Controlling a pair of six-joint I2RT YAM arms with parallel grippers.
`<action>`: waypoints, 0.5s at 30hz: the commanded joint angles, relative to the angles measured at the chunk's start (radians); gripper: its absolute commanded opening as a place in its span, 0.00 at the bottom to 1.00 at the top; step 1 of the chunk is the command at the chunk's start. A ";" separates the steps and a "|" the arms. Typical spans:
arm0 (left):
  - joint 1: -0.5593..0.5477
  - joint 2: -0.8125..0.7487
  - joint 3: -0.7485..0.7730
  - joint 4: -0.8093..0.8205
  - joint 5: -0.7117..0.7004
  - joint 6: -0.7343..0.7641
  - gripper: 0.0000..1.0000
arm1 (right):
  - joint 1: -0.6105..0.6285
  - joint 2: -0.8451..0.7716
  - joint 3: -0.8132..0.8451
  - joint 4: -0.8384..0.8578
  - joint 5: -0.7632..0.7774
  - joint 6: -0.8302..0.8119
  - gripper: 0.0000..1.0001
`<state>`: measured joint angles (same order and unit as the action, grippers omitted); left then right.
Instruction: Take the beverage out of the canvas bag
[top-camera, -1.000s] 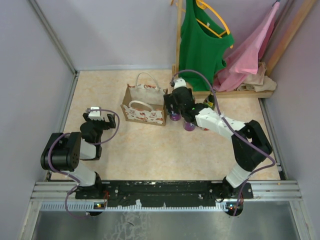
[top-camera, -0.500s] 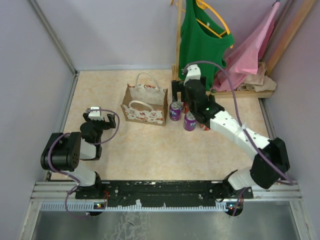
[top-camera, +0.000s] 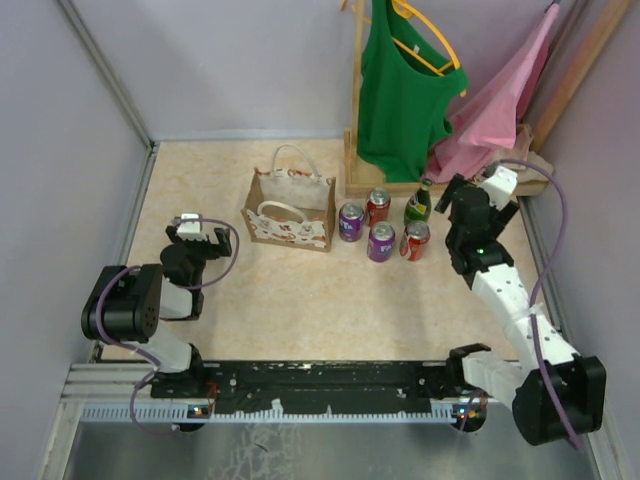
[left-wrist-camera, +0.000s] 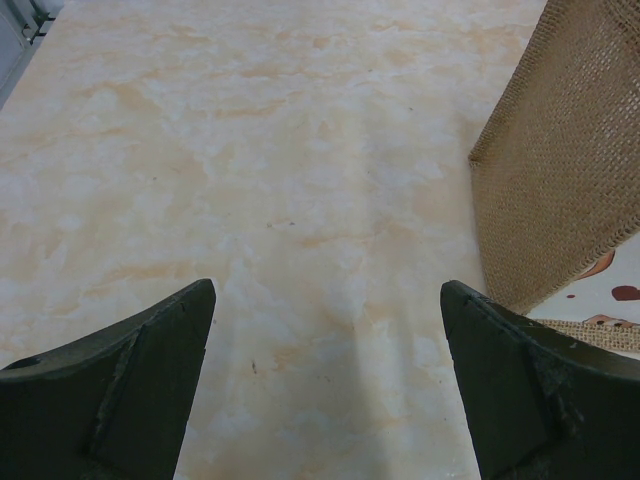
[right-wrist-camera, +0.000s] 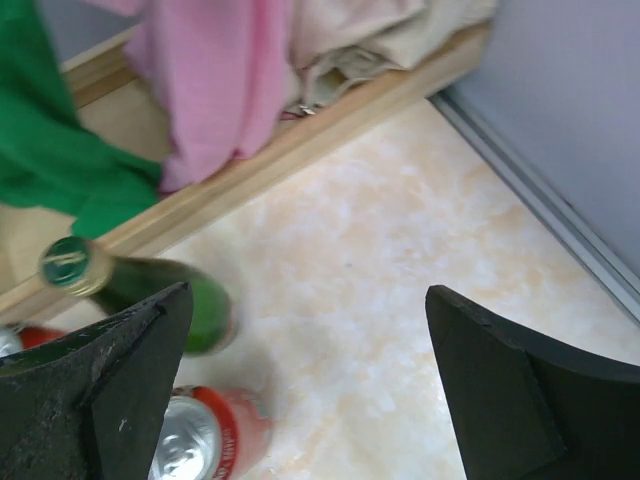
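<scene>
The canvas bag (top-camera: 290, 207) stands upright at the middle back, beige with white handles and a red print. Its woven side shows in the left wrist view (left-wrist-camera: 565, 170). To its right stand two purple cans (top-camera: 351, 221), two red cans (top-camera: 415, 240) and a green bottle (top-camera: 418, 205). My right gripper (top-camera: 458, 197) is open and empty, just right of the bottle. Its wrist view shows it (right-wrist-camera: 308, 292) above bare floor, with the bottle (right-wrist-camera: 150, 295) and a red can (right-wrist-camera: 205, 440) by its left finger. My left gripper (top-camera: 205, 237) is open and empty, left of the bag (left-wrist-camera: 327, 287).
A wooden rack base (right-wrist-camera: 300, 140) runs along the back right, with a green shirt (top-camera: 400, 80) and a pink cloth (top-camera: 500, 100) hanging over it. Grey walls close in the left, back and right sides (top-camera: 590, 200).
My right gripper has pulled away from the cans beside the bag and swung right, past the bottle. The cans stand uncovered. The left arm has not moved.
</scene>
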<state>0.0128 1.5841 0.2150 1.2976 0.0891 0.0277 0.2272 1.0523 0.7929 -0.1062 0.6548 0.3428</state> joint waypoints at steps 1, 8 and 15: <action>-0.006 0.007 0.007 0.017 -0.006 0.009 1.00 | -0.088 -0.044 -0.017 -0.095 0.074 0.154 0.99; -0.006 0.007 0.009 0.016 -0.007 0.009 1.00 | -0.154 0.012 -0.078 -0.238 0.064 0.279 0.99; -0.006 0.006 0.009 0.015 -0.008 0.008 1.00 | -0.154 0.015 -0.116 -0.247 0.126 0.307 0.99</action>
<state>0.0128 1.5841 0.2150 1.2976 0.0887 0.0273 0.0757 1.0718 0.6674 -0.3626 0.6998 0.5888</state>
